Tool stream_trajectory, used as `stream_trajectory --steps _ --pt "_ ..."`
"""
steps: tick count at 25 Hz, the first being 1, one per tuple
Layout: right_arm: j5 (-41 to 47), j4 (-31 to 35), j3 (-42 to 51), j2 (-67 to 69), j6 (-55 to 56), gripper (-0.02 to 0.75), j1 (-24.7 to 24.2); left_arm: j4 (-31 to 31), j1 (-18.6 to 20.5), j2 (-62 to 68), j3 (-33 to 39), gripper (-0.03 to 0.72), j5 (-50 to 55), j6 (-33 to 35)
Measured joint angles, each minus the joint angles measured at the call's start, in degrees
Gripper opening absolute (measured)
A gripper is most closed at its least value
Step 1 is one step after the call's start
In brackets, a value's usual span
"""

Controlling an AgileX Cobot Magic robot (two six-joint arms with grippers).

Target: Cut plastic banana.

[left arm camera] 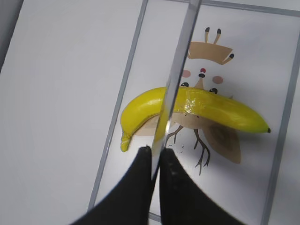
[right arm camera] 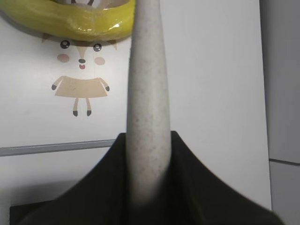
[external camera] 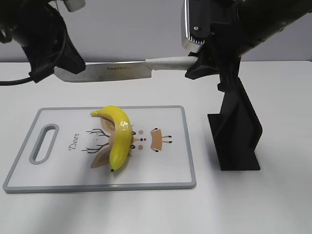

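Note:
The plastic banana (external camera: 120, 136) lies whole on the cutting board (external camera: 165, 170), over the deer drawing; it also shows in the left wrist view (left arm camera: 225, 111) and the right wrist view (right arm camera: 70, 21). A knife is held level above the board, blade (external camera: 107, 72) to the left, pale speckled handle (external camera: 170, 62) to the right. My left gripper (left arm camera: 154, 151) is shut on the blade's tip end (left arm camera: 176, 84). My right gripper (right arm camera: 147, 138) is shut on the handle (right arm camera: 147, 93). The blade crosses above the banana without touching it.
A black knife stand (external camera: 236, 136) stands on the white table just right of the board. The board has a handle slot (external camera: 45, 143) at its left end. Both arms hang over the board's far side.

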Motion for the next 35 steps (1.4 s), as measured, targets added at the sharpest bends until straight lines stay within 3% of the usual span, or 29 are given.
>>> stream_trajectory --steps 6,8,10,15,17,20,26,30,35 --pt "0.01 0.05 0.00 -0.36 -0.02 0.169 0.12 0.02 0.00 -0.29 0.00 0.011 0.16 0.00" --pt "0.07 -0.24 0.00 -0.36 -0.02 0.169 0.12 0.06 0.00 -0.29 0.00 0.066 -0.29 -0.62" --pt "0.18 -1.76 0.05 -0.41 0.35 0.169 0.05 1.46 0.26 -0.34 0.05 0.173 -0.49 -1.43" --pt "1.29 -3.94 0.11 -0.41 0.70 0.166 -0.33 3.19 0.60 -0.49 0.05 0.560 -3.69 -1.81" --pt "1.56 -3.94 0.11 -0.53 0.70 0.166 -0.33 3.19 0.60 -0.97 0.16 0.620 -6.99 -2.47" --pt "1.90 -3.73 0.11 -1.15 3.75 0.166 -0.33 3.27 0.65 -3.03 0.22 0.632 -12.77 -8.42" --pt "2.12 -4.13 -1.47 -3.95 33.34 0.166 -0.33 7.41 3.98 -7.50 0.22 0.598 -14.91 -36.34" --pt "2.36 -8.51 -3.07 -5.03 51.72 0.166 -0.33 8.44 8.96 -8.68 0.22 0.595 -6.32 -49.71" --pt "6.07 -16.05 -3.20 -6.43 72.16 0.166 -0.33 8.78 13.92 -9.26 0.22 0.593 10.68 -54.86"
